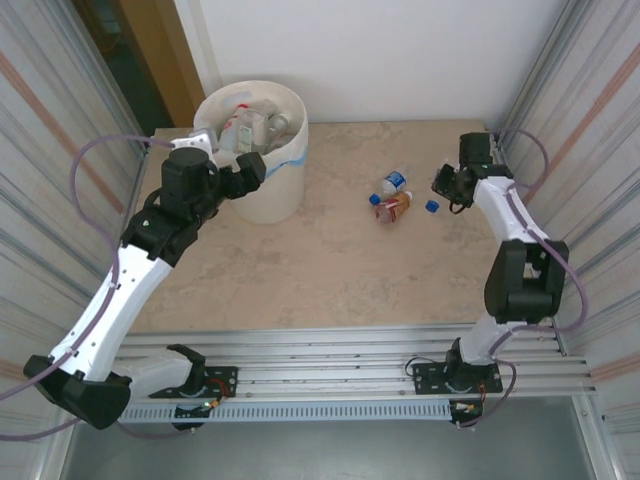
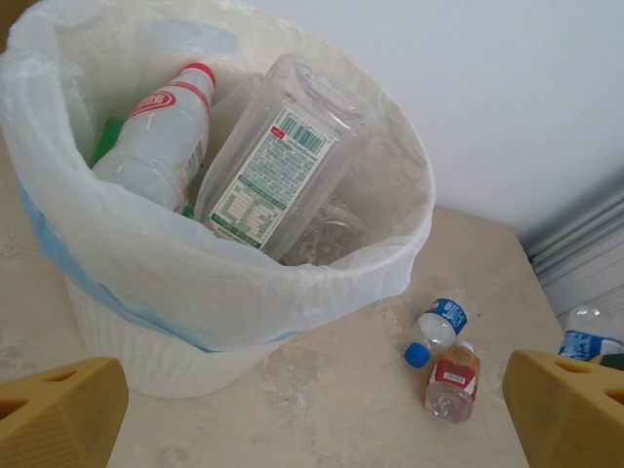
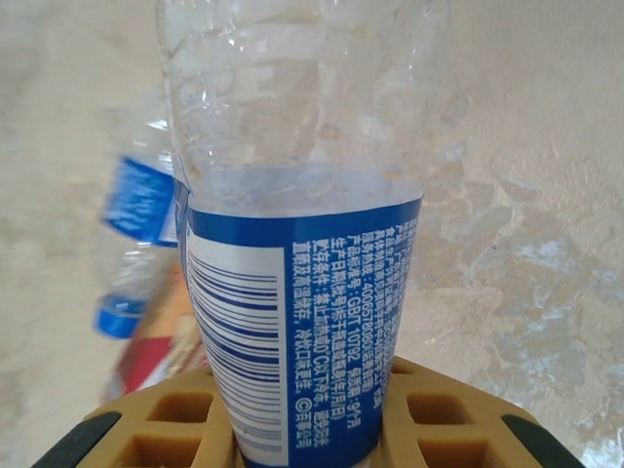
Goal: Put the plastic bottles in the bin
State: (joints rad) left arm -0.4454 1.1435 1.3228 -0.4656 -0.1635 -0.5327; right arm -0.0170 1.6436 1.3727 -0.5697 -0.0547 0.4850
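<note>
The cream-white bin [image 1: 262, 200] stands at the back left, its bag [image 2: 195, 283] holding several plastic bottles, among them a white one with a red cap [image 2: 161, 136] and a large clear one [image 2: 283, 166]. My left gripper [image 1: 256, 168] hangs open beside the bin's rim, its yellow fingers [image 2: 58, 409] wide apart. My right gripper [image 1: 447, 190] at the far right is shut on a clear bottle with a blue label [image 3: 302, 292], whose blue cap [image 1: 432, 207] pokes out. Two bottles lie on the table: a clear one with a blue cap [image 1: 392, 183] and an amber one with a red label [image 1: 393, 208].
Striped, pleated curtains close in the table [image 1: 330, 270] on both sides, with a white wall behind. The two loose bottles [image 2: 439, 331] lie between the bin and the right gripper. A metal rail frame [image 1: 330, 360] runs along the near edge.
</note>
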